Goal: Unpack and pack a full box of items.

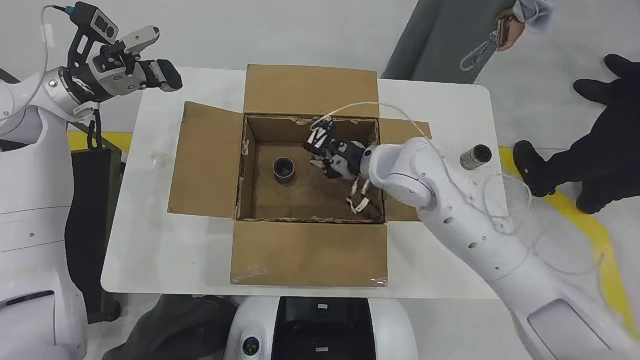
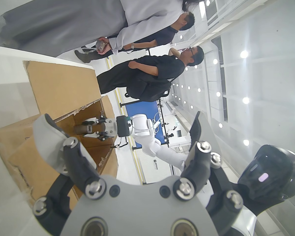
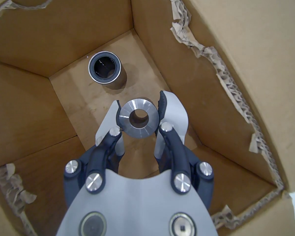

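The right gripper is clamping a metal sleeve upright low inside the box, near a second sleeve toward its left wall, so vertical travel clear of the torn rim looks wisest; the left gripper is hovering spread-open at the tabletop's far-left corner.

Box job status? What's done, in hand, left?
Done: one metal cylinder stands on the table beside the cardboard box. In hand: right gripper, inside the box, is shut on a bored steel cylinder. Remaining: a hollow cylinder stands on the box floor; left gripper open, off to the side. Unpacking or packing: can't tell.
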